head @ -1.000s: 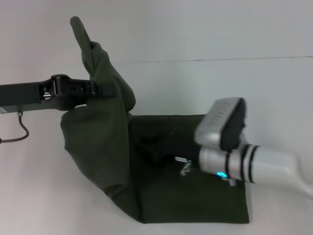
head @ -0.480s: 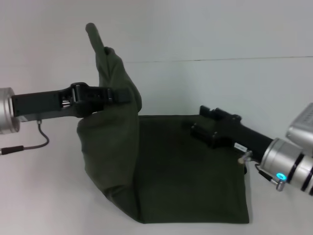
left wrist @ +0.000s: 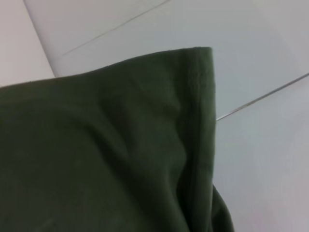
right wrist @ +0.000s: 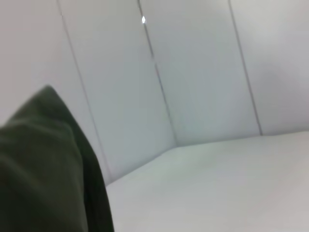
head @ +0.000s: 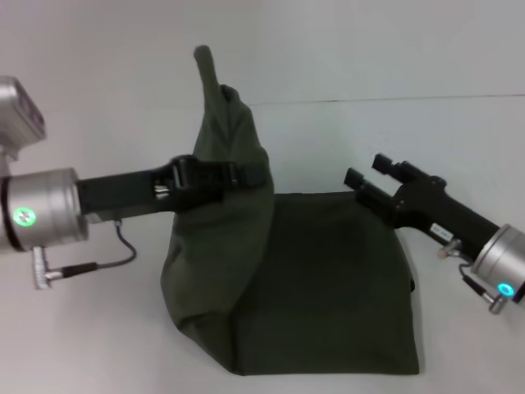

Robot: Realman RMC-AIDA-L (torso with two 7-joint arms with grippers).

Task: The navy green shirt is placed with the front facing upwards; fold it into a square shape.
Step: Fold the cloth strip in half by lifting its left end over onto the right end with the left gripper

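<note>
The navy green shirt (head: 328, 287) lies partly folded on the white table, its right part flat. Its left part is lifted into a tall drape (head: 221, 123) whose tip points up. My left gripper (head: 246, 175) reaches in from the left, shut on this raised fabric above the shirt's left half. My right gripper (head: 367, 169) hovers open and empty by the shirt's far right corner, not touching the cloth. The left wrist view is about half filled with the shirt's hemmed edge (left wrist: 96, 154). A dark fold of the shirt (right wrist: 43, 169) shows in the right wrist view.
White tabletop (head: 98, 345) surrounds the shirt, with a seam line (head: 426, 98) running across the back. A thin cable (head: 90, 267) hangs beneath my left arm.
My left gripper has carried the lifted fabric to the right. My right arm has pulled back to the right, off the shirt's middle.
</note>
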